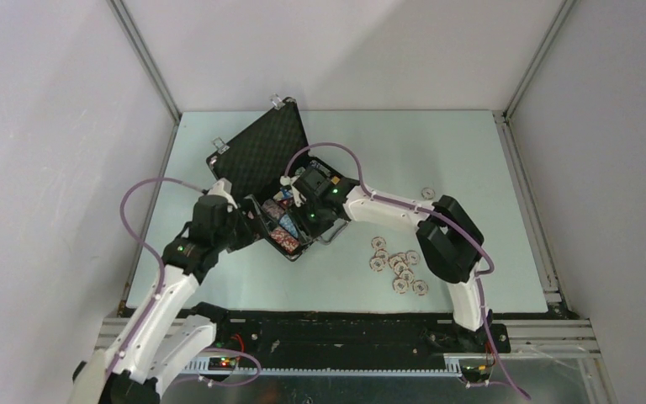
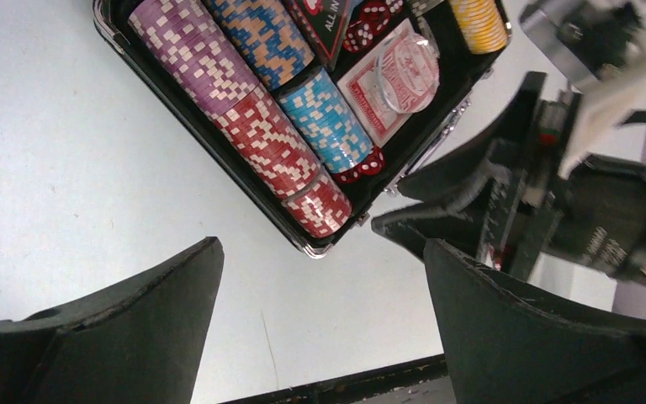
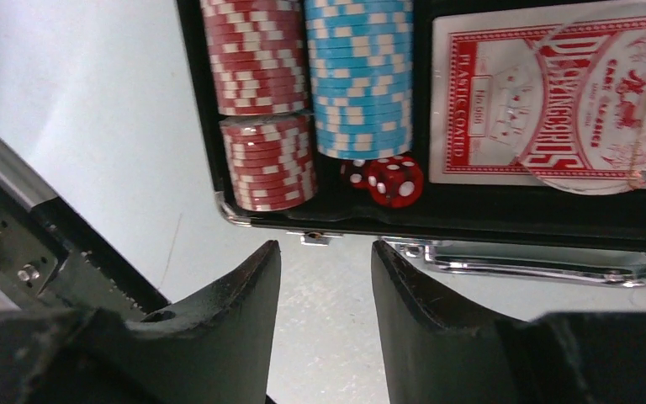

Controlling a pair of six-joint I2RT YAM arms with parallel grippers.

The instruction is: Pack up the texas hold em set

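Far left, my left gripper (image 2: 320,249) hangs with its jaws spread wide and empty, just off the near corner of the case (image 1: 261,151). There's bare table on that side, though the near rail is close. The case sits mid-table with its lid up. The chip rows (image 2: 244,109), a card deck (image 3: 505,109) and the red dice (image 3: 395,181) are already in the foam. My right gripper (image 3: 325,252) hovers over the front rim beside the handle (image 3: 538,261), jaws a narrow gap apart, gripping nothing. Further right, loose chips (image 1: 399,265) lie scattered. I'd say collecting them comes next, so the right arm must lift clear of that rim first.
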